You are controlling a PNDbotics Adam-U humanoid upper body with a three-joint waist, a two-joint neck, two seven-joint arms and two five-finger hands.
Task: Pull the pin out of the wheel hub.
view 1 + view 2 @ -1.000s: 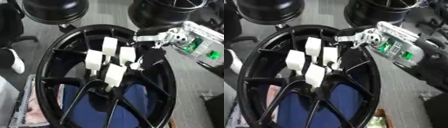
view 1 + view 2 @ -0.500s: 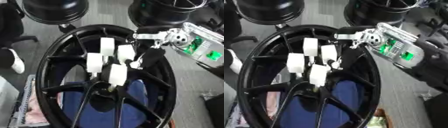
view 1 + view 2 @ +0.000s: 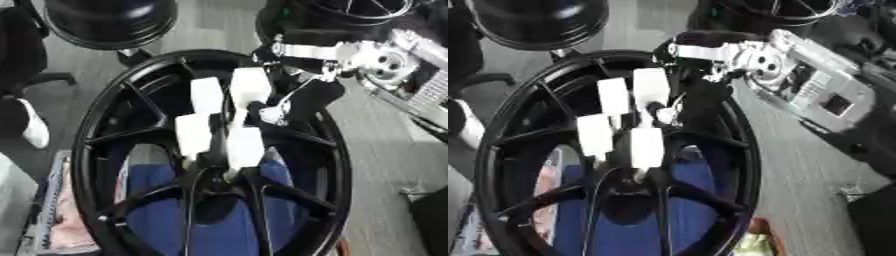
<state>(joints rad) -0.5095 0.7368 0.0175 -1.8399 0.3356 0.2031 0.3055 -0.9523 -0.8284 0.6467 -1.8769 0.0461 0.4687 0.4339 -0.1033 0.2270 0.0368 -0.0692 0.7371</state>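
Observation:
A large black wheel hub point(image 3: 96, 130) lies flat and fills the middle of both views. Several white block-shaped pins stand at its centre: an upper-left pin point(image 3: 207, 95), an upper-right pin point(image 3: 249, 87), a lower-left pin point(image 3: 192, 130) and a lower-right pin point(image 3: 245, 147). My right arm comes in from the upper right with a silver wrist point(image 3: 710, 50). Its black hand point(image 3: 302, 97) hangs right beside the upper-right pin, over the hub's centre. It holds that pin. My left hand shows in no view.
Two more black wheels stand at the far edge, one at the left point(image 3: 109, 20) and one at the right point(image 3: 350, 15). Blue cloth point(image 3: 166, 220) lies under the hub. A white shoe point(image 3: 35, 130) shows at the left. Grey floor point(image 3: 385, 150) lies to the right.
My right hand has risen with the upper-right white pin. The hub has also turned a little. The other pins still stand in the hub.

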